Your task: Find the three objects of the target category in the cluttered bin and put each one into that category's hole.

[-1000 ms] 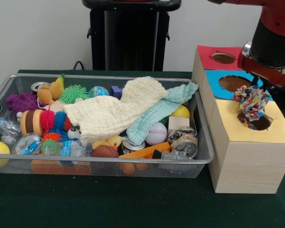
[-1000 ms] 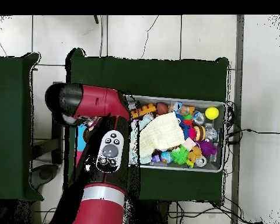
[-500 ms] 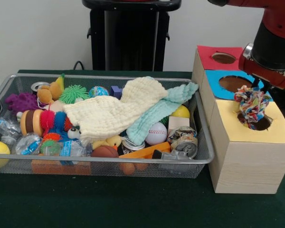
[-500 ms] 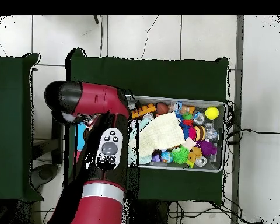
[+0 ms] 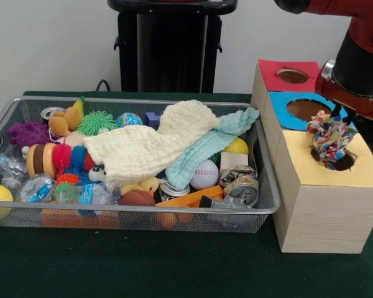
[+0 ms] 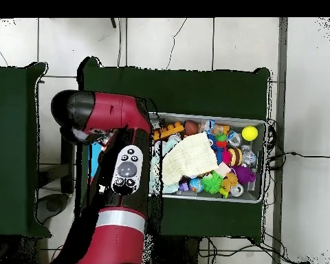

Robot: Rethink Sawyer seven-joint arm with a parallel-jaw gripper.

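A multicoloured rope toy [image 5: 329, 138] hangs from my gripper in the hole [image 5: 339, 162] of the yellow section of the wooden box [image 5: 323, 205], its lower end inside the opening. My gripper [image 5: 343, 114] holds the toy's top, under the red and black arm [image 5: 360, 62]. In the overhead view the arm [image 6: 126, 172] covers the box and the gripper. The wire bin [image 5: 6, 118] on the left holds the clutter.
The box also has a blue hole [image 5: 306, 108] and a red hole [image 5: 292, 76] behind the yellow one. In the bin lie a cream cloth [image 5: 149, 146], a mint towel [image 5: 212, 141], a baseball [image 5: 204, 174], crushed cans [image 5: 241, 183] and several small toys.
The arm has barely moved. The rope toy stayed at the yellow hole, barely lower than before.
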